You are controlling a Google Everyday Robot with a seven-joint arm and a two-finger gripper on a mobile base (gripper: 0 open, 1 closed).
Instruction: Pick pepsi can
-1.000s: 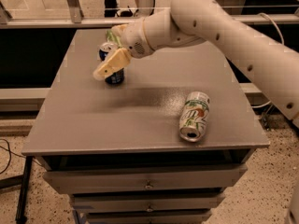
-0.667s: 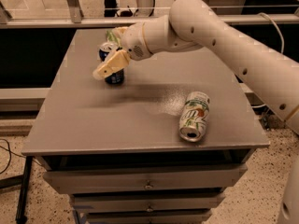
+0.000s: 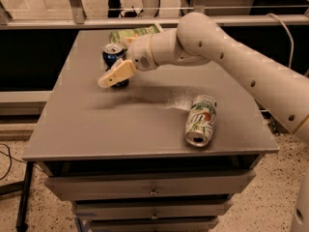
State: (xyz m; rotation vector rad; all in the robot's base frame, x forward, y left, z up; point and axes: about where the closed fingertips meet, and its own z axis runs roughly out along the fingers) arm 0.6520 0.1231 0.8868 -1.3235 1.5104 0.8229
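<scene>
The pepsi can, dark blue with a silver top, stands upright near the back left of the grey table top. My gripper is at the can with its jaws open astride it. One pale finger crosses in front of the can's lower part. The other finger is behind the can's right side. The can rests on the table.
A white-and-green can lies on its side at the front right of the table. A green packet lies at the back edge behind the gripper. Drawers sit under the table top. A rail runs behind it.
The arm's elbow has shifted slightly; the gripper has moved lower and the pepsi can stays in the same place.
</scene>
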